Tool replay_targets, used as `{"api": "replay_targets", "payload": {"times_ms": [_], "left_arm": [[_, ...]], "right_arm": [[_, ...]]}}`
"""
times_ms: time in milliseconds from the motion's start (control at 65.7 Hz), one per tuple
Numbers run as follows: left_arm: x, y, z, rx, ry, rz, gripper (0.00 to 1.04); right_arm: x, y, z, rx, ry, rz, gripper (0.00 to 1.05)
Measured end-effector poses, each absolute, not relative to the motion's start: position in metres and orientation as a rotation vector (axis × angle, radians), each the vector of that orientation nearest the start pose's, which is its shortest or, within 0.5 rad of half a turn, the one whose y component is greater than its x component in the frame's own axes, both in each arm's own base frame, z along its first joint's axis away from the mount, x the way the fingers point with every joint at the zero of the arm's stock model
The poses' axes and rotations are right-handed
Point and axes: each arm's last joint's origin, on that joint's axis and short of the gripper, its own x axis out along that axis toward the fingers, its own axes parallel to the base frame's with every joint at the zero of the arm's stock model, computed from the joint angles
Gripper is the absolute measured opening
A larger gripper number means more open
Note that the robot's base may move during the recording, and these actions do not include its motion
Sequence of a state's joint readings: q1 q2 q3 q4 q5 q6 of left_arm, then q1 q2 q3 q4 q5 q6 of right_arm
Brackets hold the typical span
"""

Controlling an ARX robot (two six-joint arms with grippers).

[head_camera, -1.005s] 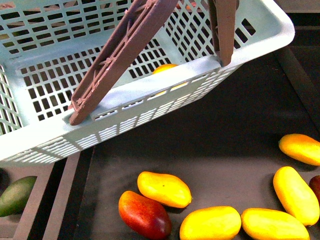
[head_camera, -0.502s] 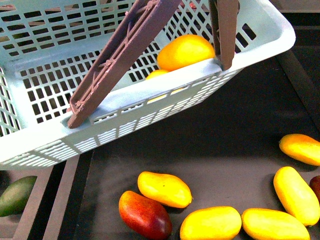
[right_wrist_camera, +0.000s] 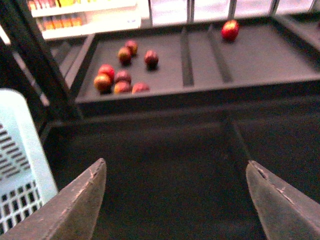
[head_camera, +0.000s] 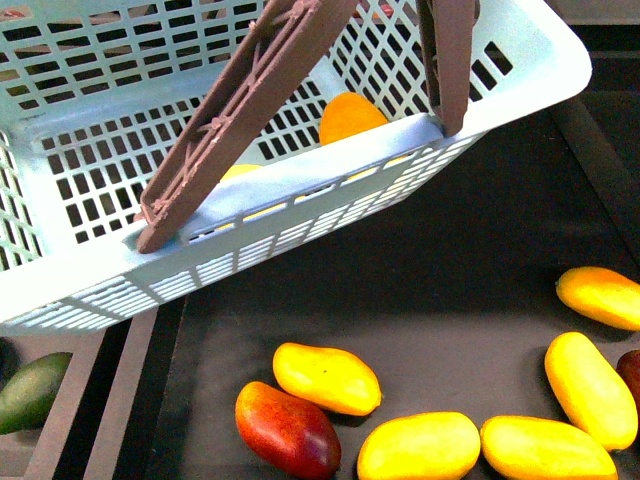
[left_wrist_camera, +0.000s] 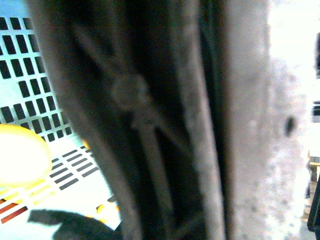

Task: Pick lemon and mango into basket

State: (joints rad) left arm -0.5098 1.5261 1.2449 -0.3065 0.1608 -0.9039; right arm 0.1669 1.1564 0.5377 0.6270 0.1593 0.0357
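Front view gives us the basket [head_camera: 330, 168] hanging tilted by its brown handles [head_camera: 240, 110], with the mango [head_camera: 352, 115] inside it against the near wall. A paler yellow sliver, which we take for the lemon [head_camera: 240, 172], lies inside too, lower along that same wall. Both fruits look home, so we judge the step in hand to be the carry. We would level the basket gently and avoid jerks, since both fruits sit at its low side and could roll. Below the basket, loose mangoes [head_camera: 325, 378] lie on the dark shelf [head_camera: 450, 250]. The right gripper [right_wrist_camera: 175, 165] stands wide apart with nothing between its fingers, beside the basket's corner. Of the left gripper we cannot tell, because a blurred handle fills its camera. We read no brand or lettering on the basket, and the bright shelving [right_wrist_camera: 85, 15] far beyond it is too blurred to read
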Motion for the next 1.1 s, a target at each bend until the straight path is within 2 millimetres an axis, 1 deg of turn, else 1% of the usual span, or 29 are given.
{"api": "replay_targets", "payload": {"times_ms": [152, 259, 289, 335, 502, 548, 670, 1096], "left_arm": [[0.295, -0.170, 0.304, -0.744, 0.837, -0.338, 0.14], [0.295, -0.170, 0.303, -0.740, 0.832, -0.332, 0.14], [0.295, -0.170, 0.303, -0.738, 0.832, -0.332, 0.14], [0.295, -0.170, 0.303, -0.739, 0.832, -0.333, 0.14], [0.295, -0.170, 0.303, -0.740, 0.834, -0.334, 0.14], [0.295, -0.170, 0.303, -0.740, 0.833, -0.334, 0.14], [0.295, -0.170, 0.303, -0.739, 0.834, -0.335, 0.14], [0.295, -0.170, 0.303, -0.739, 0.832, -0.333, 0.14]], "right_arm": [[0.218, 0.025, 0.227, 0.015, 0.010, 0.004, 0.32], [0.205, 0.020, 0.217, 0.008, 0.012, 0.004, 0.16], [0.200, 0.019, 0.213, 0.007, 0.012, 0.005, 0.09], [0.195, 0.017, 0.210, 0.006, 0.010, 0.001, 0.02], [0.179, 0.012, 0.198, 0.003, 0.009, 0.004, 0.02], [0.174, 0.007, 0.196, 0.003, 0.008, 0.028, 0.02], [0.165, 0.001, 0.189, 0.003, 0.009, -0.002, 0.02], [0.139, 0.000, 0.176, 0.003, 0.010, 0.001, 0.02]]}}
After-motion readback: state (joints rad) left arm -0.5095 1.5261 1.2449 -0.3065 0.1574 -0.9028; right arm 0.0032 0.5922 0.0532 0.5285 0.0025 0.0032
